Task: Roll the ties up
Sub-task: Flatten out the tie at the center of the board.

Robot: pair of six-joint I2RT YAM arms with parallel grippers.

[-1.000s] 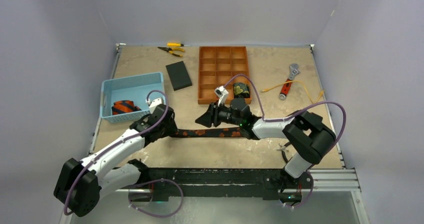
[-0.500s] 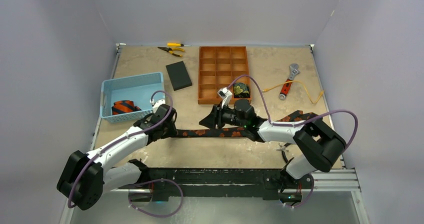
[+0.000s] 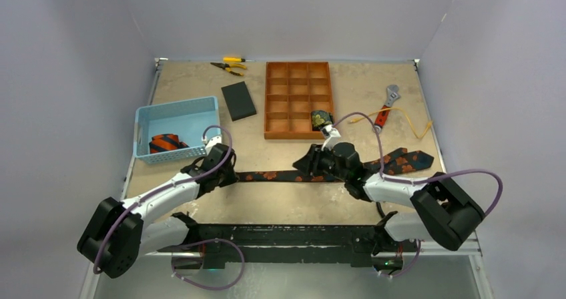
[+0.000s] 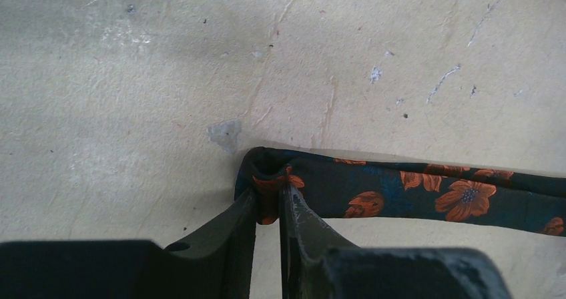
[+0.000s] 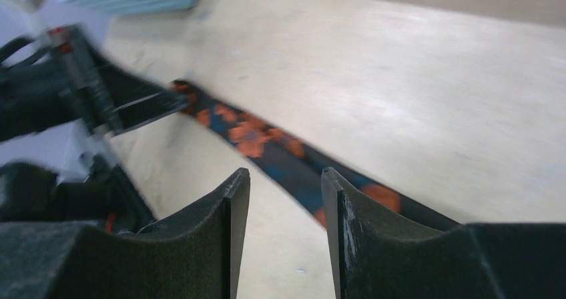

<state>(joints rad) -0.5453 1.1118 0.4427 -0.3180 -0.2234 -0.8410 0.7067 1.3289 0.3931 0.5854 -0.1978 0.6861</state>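
The floral tie (image 3: pixel 280 176) lies flat in a straight band across the table (image 3: pixel 294 199). Its wide end runs out past the right claw (image 5: pixel 286 179) toward the table's right edge. The left claw (image 4: pixel 268 209) is pinched tight on the tie's folded narrow tip. The right claw sits above the band's middle, jaws half apart, gripping nothing. Bare table lies ahead of both. Beyond the left claw a blue basket (image 3: pixel 177 104) holds a rolled striped tie (image 3: pixel 167 143). Beyond the right claw a wooden tray (image 3: pixel 298 64) holds a rolled green-gold tie (image 3: pixel 322 119) in its nearest right compartment.

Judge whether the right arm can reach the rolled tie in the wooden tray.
Probably yes: the right gripper is open, and the rolled tie sits just beyond it with nothing between.
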